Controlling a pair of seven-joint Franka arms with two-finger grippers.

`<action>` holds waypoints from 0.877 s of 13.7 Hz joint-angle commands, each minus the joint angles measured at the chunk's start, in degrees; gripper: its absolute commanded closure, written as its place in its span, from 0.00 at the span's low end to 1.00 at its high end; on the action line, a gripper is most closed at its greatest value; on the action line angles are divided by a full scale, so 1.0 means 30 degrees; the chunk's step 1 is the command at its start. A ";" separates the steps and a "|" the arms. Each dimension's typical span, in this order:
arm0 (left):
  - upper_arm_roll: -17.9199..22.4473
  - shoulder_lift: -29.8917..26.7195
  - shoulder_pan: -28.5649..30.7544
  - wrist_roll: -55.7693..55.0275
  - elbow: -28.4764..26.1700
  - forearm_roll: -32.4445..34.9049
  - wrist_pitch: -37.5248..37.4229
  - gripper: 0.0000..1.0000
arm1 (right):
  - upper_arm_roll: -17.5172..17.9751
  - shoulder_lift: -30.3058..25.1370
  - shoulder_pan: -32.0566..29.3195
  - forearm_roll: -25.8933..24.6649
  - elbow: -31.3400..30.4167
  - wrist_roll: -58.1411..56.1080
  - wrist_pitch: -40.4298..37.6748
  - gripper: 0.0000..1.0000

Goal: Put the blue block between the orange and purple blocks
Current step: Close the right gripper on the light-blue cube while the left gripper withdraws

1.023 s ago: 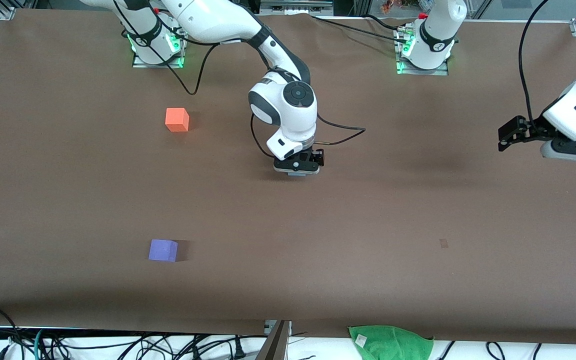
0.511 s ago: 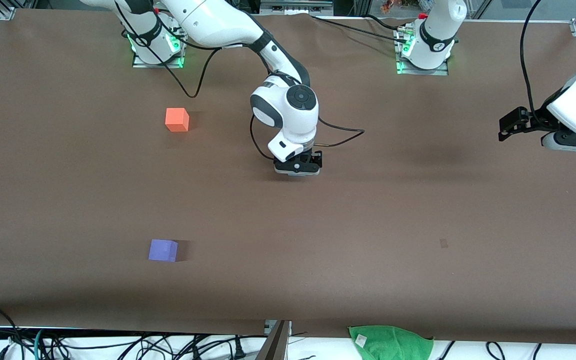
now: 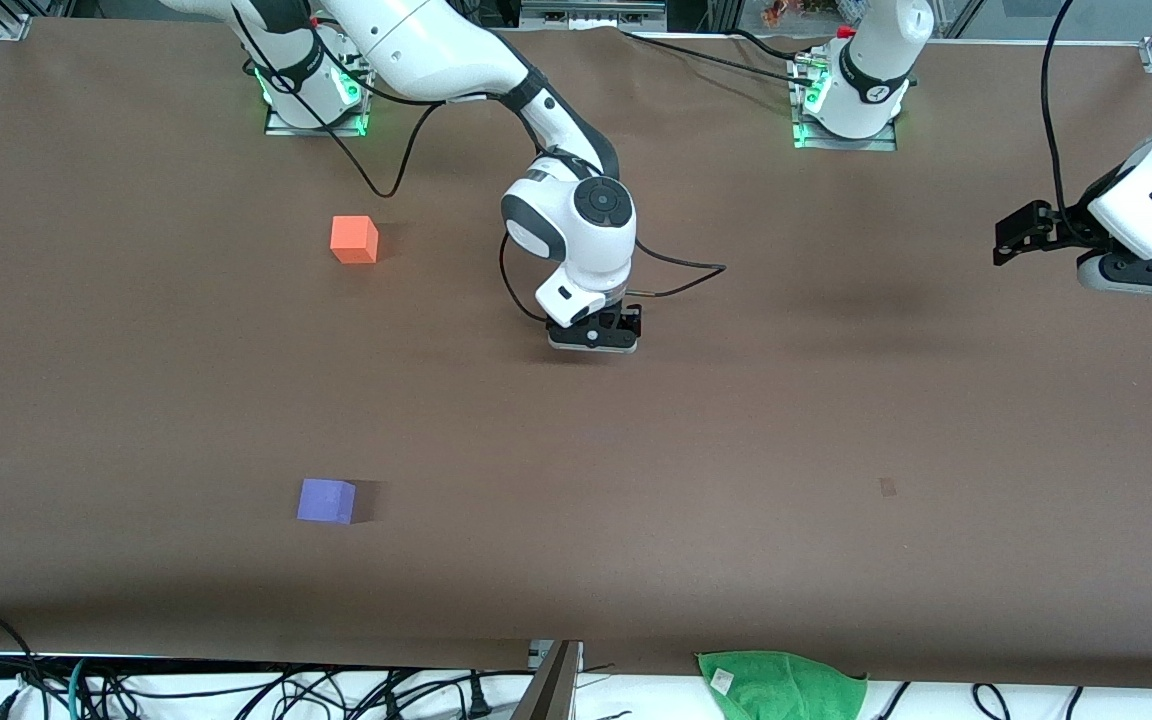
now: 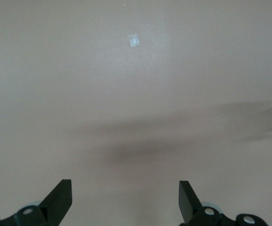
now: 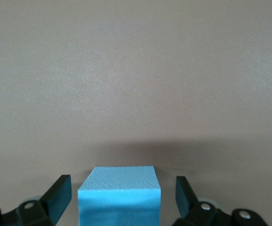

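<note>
The right gripper (image 3: 593, 338) is low over the middle of the table (image 3: 836, 420), and the blue block (image 5: 119, 197) sits exactly between its fingers (image 5: 56, 195). In the right wrist view there is a gap on each side of the block, so the jaws are spread and do not yet press it. The block's faces look square to the fingers, and as a cube it has no long axis to consider. In the front view the block is hidden under the gripper.

I take the orange block (image 3: 354, 239) as the landmark. The gripper and the blue block are toward the left arm's end of the table from it and a little nearer to the front camera. The purple block (image 3: 326, 500) is much nearer to the camera than the orange block, almost straight in line with it. The free spot between these two is therefore toward the right arm's end of the table from the blue block. In my judgement the right arm is the better placed one to close, lift and carry the block there.

The left gripper (image 3: 1021, 238) waits in the air, well apart from the orange block, at the left arm's end of the table. Its fingers (image 4: 58, 197) are spread apart with nothing between them.
</note>
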 commanded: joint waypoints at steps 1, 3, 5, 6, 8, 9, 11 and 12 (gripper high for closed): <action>0.0006 -0.0394 0.0143 -0.0046 0.0026 -0.0568 -0.0455 0.00 | -0.0186 0.0259 0.0227 -0.0312 0.0386 0.0275 0.0215 0.48; 0.0036 -0.0424 0.0143 0.0012 0.0026 -0.0568 -0.0456 0.00 | -0.0186 0.0230 0.0227 -0.0283 0.0386 0.0216 0.0186 0.62; 0.0094 -0.0511 0.0172 0.0100 0.0026 -0.0568 -0.0543 0.00 | -0.0186 0.0055 0.0140 -0.0167 0.0386 0.0101 0.0041 0.63; 0.0123 -0.0714 0.0202 0.0130 0.0026 -0.0597 -0.0602 0.00 | -0.0186 -0.0062 0.0023 -0.0108 0.0386 -0.0075 -0.0018 0.63; 0.0065 -0.0746 0.0202 0.0101 0.0026 -0.0568 -0.0573 0.00 | -0.0186 -0.0908 -0.0590 -0.0048 0.0415 -0.0397 -0.1474 0.63; 0.0065 -0.0746 0.0202 0.0072 0.0026 -0.0568 -0.0573 0.00 | -0.0186 -0.1406 -0.0883 0.0010 0.0415 -0.1124 -0.2383 0.63; 0.0094 -0.0716 0.0202 0.0101 0.0026 -0.0568 -0.0514 0.00 | -0.0186 -0.2605 -0.1965 0.0737 0.0386 -0.3492 -0.4374 0.63; 0.0065 -0.0717 0.0202 0.0101 0.0055 -0.0568 -0.0514 0.00 | -0.0186 -0.3163 -0.2637 0.1613 0.0386 -0.5099 -0.5225 0.63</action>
